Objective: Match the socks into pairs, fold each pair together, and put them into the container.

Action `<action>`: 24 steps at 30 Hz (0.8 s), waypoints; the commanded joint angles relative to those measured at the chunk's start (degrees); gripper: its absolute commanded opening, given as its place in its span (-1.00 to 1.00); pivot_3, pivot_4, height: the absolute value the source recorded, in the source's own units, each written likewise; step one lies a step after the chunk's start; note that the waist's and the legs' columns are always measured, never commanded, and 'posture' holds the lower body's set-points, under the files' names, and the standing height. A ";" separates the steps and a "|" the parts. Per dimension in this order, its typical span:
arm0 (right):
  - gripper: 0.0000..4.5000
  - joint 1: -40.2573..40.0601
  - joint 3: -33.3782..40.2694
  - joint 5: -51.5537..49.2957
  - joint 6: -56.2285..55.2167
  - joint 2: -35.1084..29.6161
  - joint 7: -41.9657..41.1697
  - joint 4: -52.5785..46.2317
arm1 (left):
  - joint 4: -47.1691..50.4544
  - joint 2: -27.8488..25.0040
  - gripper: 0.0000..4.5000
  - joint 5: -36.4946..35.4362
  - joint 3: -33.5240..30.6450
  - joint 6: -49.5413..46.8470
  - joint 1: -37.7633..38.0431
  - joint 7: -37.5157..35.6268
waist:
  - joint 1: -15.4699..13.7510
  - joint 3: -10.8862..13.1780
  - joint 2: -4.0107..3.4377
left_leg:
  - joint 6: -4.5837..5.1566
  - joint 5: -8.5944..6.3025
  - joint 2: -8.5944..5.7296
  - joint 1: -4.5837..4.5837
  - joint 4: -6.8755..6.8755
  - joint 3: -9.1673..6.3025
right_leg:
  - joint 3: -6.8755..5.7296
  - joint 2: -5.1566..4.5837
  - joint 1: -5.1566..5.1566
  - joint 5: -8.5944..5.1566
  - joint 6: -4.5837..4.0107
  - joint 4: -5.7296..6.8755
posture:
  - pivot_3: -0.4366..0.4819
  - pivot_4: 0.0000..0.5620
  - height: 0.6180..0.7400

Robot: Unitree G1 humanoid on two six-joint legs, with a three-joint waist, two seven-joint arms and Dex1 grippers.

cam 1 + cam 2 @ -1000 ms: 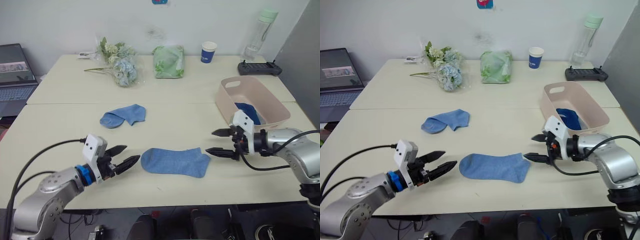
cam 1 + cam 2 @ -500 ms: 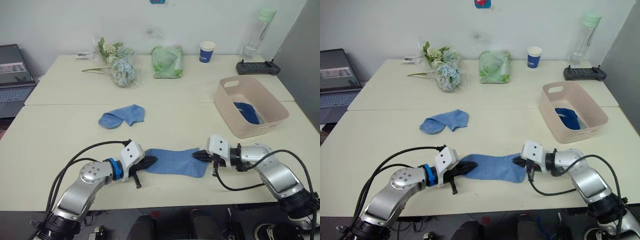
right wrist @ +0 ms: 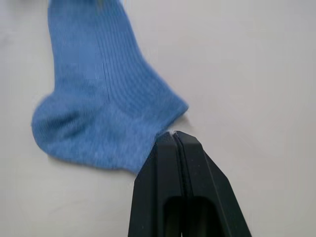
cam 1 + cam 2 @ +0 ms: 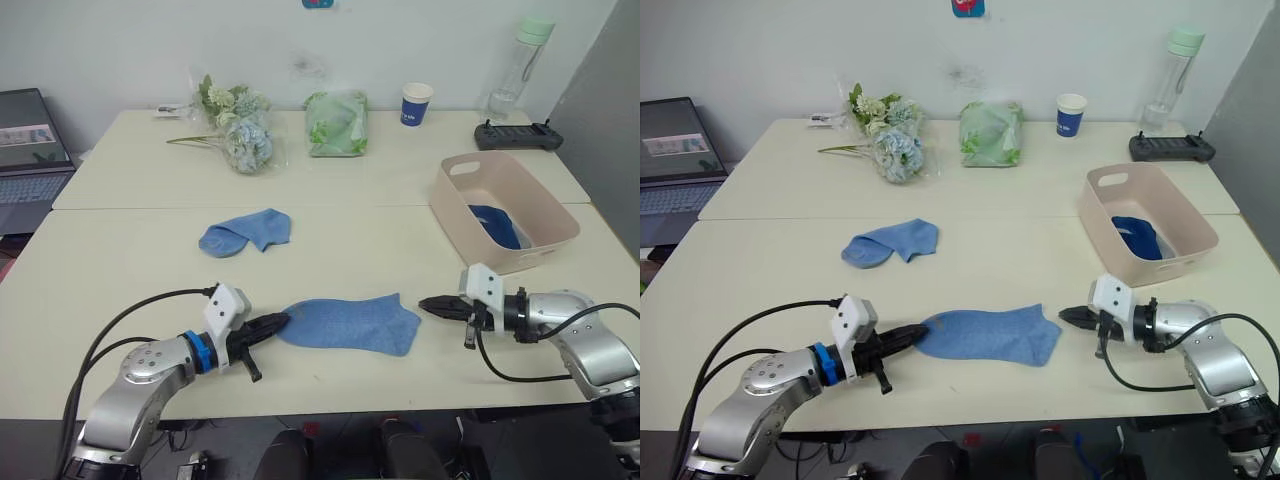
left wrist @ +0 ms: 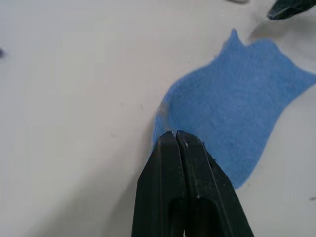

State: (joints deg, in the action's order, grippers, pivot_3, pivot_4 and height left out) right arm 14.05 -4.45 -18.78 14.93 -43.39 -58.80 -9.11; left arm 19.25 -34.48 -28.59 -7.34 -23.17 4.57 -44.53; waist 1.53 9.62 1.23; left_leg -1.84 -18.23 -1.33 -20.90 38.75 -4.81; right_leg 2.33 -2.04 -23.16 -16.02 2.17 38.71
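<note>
A light blue sock lies flat near the table's front edge, between my two grippers. My left gripper is shut on its left end, which tapers into the fingertips. My right gripper is shut with nothing in it, its tips right at the sock's right edge. A second light blue sock lies crumpled farther back on the left. The pale pink container stands at the right with a dark blue sock inside.
Along the back of the table are a flower bunch, a green crinkly bag, a blue paper cup, a clear bottle and a black controller. A laptop sits off the left edge.
Both grippers closed from open. The right one then drew back to the right off the sock. The left one pulled slightly left, drawing the sock's end to a point.
</note>
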 commanded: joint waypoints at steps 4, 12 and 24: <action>-0.31 5.67 -0.34 -2.88 10.30 7.12 9.20 -12.13 | -2.46 3.07 -0.62 2.75 -12.99 6.07 1.95 9.76 | 0.13 0.00 -0.01 | -0.01 0.01 0.03 0.01 -0.02 -0.02 | -0.01 0.05 -0.04 0.00 0.00 0.03 | -0.05 -0.47 1.00; 0.95 9.24 -1.50 -4.02 15.72 11.85 12.58 -15.18 | -7.67 5.31 0.53 9.31 -11.26 12.18 1.51 13.23 | -1.35 -0.02 0.06 | -0.03 0.01 -0.10 -0.05 0.02 -0.06 | -0.08 -0.08 0.00 0.01 -0.01 -0.10 | -0.05 -0.47 1.00; 1.00 11.25 -3.00 -2.45 16.07 14.56 14.79 -13.84 | -45.17 4.55 1.00 24.17 4.65 23.40 -32.17 9.16 | -1.03 -0.05 0.12 | -0.07 0.05 -0.12 -0.05 0.07 0.01 | -0.30 0.01 -0.06 0.02 -0.02 0.07 | -0.05 -0.47 1.00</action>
State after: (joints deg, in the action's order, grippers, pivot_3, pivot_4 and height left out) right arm 24.36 -8.10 -21.34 31.71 -28.82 -44.57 -21.68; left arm -21.68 -29.38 -6.34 -3.60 -2.27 -26.63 -34.85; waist 0.50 9.58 1.35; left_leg -1.98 -18.15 -1.46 -20.94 38.81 -4.66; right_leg 2.19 -2.04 -23.27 -16.01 2.16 38.76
